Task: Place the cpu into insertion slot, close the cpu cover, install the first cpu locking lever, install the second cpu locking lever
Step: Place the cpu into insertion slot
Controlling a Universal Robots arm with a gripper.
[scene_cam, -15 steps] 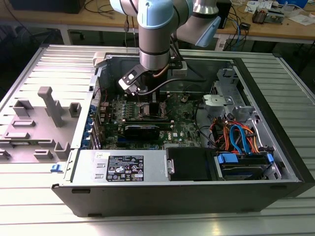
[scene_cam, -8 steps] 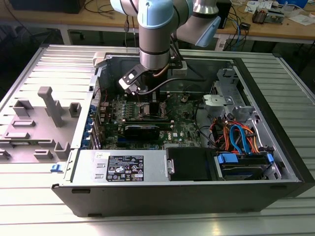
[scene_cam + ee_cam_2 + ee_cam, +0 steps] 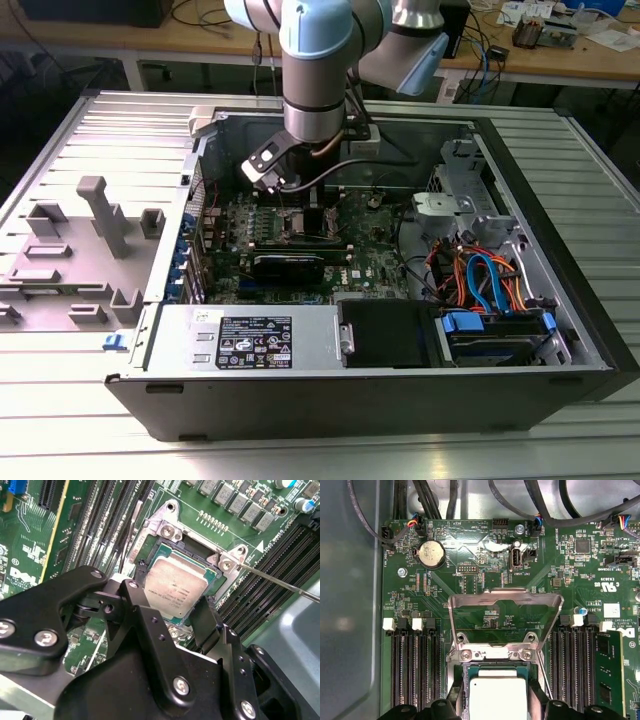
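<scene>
- The slatted metal surface [image 3: 320, 450] carries an open computer case [image 3: 350, 400] lying on its side. A labelled metal box [image 3: 250, 342] sits along the near wall, and a drive with blue and orange cables [image 3: 490, 285] sits at the exterior view's right.
- At the exterior view's left, grey plastic fixtures [image 3: 100, 215] stand on the surface, well apart from the case's inside.
- Farther in lies the green circuit board [image 3: 370, 250], with a long black card [image 3: 288, 262] on its near part.
- Just beyond the card, the pincer [image 3: 310, 215] hangs low over the board. In both wrist views it is right at the cpu — whether it grips the chip or stands free of it cannot be told.
- The cpu [image 3: 175, 587] lies flat in the insertion slot [image 3: 165, 530], silver face up, with the slot's metal frame around it.
- The cpu cover [image 3: 505, 596] stands tilted up off the slot, hinged at the frame — not closed.
- A thin lever rod [image 3: 280, 582] juts out from a corner of the frame, over the memory slots [image 3: 265, 605].
- Farthest, the arm [image 3: 315, 60] rises above the case.
</scene>
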